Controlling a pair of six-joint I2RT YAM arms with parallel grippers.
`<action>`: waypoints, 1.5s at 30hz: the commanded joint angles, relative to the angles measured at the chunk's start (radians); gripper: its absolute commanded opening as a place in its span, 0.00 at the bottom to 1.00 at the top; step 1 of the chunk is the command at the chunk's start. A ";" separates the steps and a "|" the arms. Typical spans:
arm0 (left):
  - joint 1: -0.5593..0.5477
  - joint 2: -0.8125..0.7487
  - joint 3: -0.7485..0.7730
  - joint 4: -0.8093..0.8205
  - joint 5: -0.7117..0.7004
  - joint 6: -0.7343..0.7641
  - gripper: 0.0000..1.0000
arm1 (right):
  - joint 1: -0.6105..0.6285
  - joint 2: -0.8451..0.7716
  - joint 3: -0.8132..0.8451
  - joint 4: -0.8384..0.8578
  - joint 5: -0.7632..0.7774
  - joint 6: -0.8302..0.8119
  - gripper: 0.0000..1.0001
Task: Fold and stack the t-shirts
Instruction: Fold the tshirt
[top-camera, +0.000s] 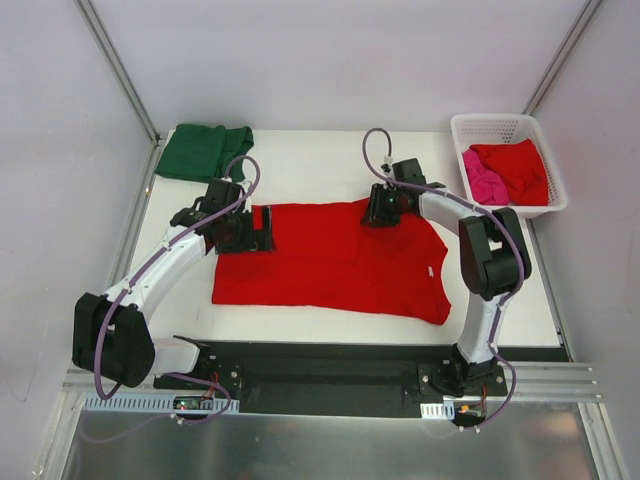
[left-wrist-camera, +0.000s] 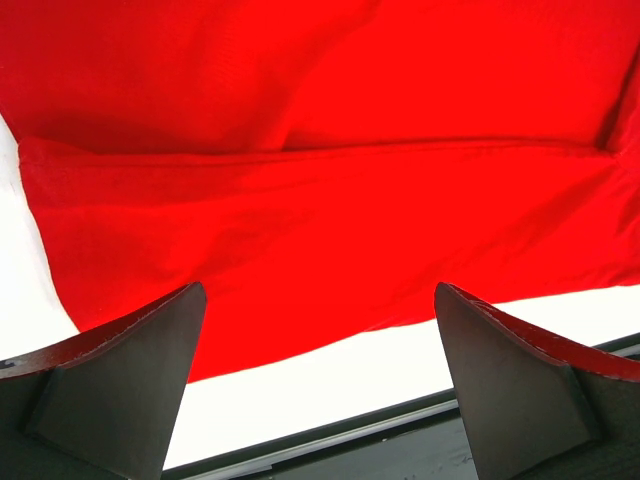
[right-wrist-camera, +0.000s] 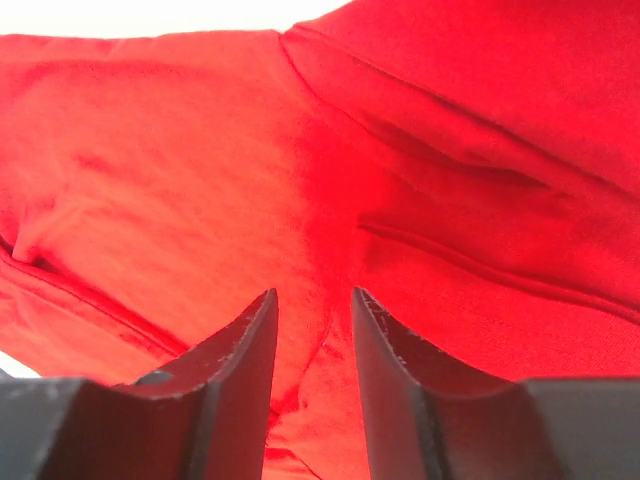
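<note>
Flat on the table (top-camera: 320, 160), left of the white lattice basket (top-camera: 497, 119): the red t-shirt (top-camera: 330, 260), with the green t-shirt (top-camera: 200, 150) farther left again. Inside the basket, a second red t-shirt (top-camera: 515, 165) and a pink t-shirt (top-camera: 482, 180). Above the shirt edge farthest from the basket, the left claw (left-wrist-camera: 320, 295), spread wide and empty. At the far corner nearest the basket, the right claw (right-wrist-camera: 315, 295), narrowly parted over a raised ridge of cloth, apparently not pinching it. Likely trouble: lifting away with that ridge snagged on a finger, dragging the corner and wrinkling the layout; or gripping one side only, skewing the fold.
</note>
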 joint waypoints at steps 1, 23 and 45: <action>-0.011 -0.013 -0.005 0.012 0.006 0.011 0.99 | 0.008 -0.055 0.031 0.016 0.047 -0.035 0.40; -0.011 0.015 0.010 0.026 0.023 0.019 0.99 | -0.103 -0.158 0.057 -0.139 0.476 -0.047 0.43; -0.013 0.029 -0.008 0.026 0.003 0.028 0.99 | -0.307 0.198 0.511 -0.222 0.124 -0.009 0.43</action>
